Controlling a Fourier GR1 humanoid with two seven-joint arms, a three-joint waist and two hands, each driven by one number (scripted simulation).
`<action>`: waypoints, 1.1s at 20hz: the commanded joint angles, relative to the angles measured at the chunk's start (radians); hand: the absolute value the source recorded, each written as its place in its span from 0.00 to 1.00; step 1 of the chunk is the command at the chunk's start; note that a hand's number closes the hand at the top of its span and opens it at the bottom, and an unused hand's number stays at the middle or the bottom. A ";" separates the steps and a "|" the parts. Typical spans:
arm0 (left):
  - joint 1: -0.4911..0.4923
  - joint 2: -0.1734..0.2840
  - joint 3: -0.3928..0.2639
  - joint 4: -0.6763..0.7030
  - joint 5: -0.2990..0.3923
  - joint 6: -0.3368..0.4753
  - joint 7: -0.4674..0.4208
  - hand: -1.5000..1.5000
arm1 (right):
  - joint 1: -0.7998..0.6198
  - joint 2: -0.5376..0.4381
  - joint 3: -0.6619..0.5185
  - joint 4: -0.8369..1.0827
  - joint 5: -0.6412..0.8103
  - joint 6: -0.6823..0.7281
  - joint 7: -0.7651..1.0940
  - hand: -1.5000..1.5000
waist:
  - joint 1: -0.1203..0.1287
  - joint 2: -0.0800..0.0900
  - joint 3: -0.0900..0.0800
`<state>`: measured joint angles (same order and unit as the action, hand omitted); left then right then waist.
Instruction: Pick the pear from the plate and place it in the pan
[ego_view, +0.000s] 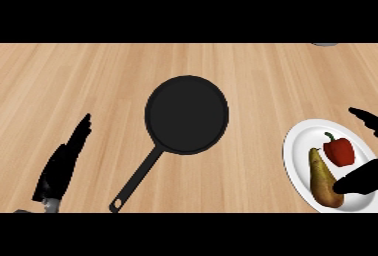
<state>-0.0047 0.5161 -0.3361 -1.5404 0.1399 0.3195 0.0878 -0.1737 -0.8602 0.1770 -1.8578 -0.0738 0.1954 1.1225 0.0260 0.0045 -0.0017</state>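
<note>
While your right hand spreads around the plate's far side, thumb touching the pear without closing, a red pepper lies between its digits. Well left sits the pan; your left hand rests, fingers straight.

The left robot hand rests open, fingers straight and pointing away. The right robot hand shows spread, thumb and fingers well apart.
</note>
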 joint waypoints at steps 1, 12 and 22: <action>-0.003 0.003 0.018 0.009 0.004 -0.014 0.006 0.50 | -0.057 0.000 0.091 0.029 -0.034 0.090 0.218 0.00 | 0.001 -0.001 -0.001; 0.024 -0.012 0.032 -0.010 -0.021 -0.023 0.008 0.50 | -0.163 0.051 0.229 0.215 -0.041 0.077 0.188 0.00 | -0.005 0.000 0.001; 0.050 -0.019 0.035 -0.062 -0.050 -0.017 0.038 0.50 | -0.168 0.034 0.323 0.212 -0.052 0.062 0.293 0.00 | -0.014 -0.007 0.000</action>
<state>0.0181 0.4908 -0.2940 -1.5598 0.1051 0.3011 0.1075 -0.3252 -0.8291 0.4705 -1.6318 -0.1151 0.1969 1.1948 0.0143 0.0008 -0.0013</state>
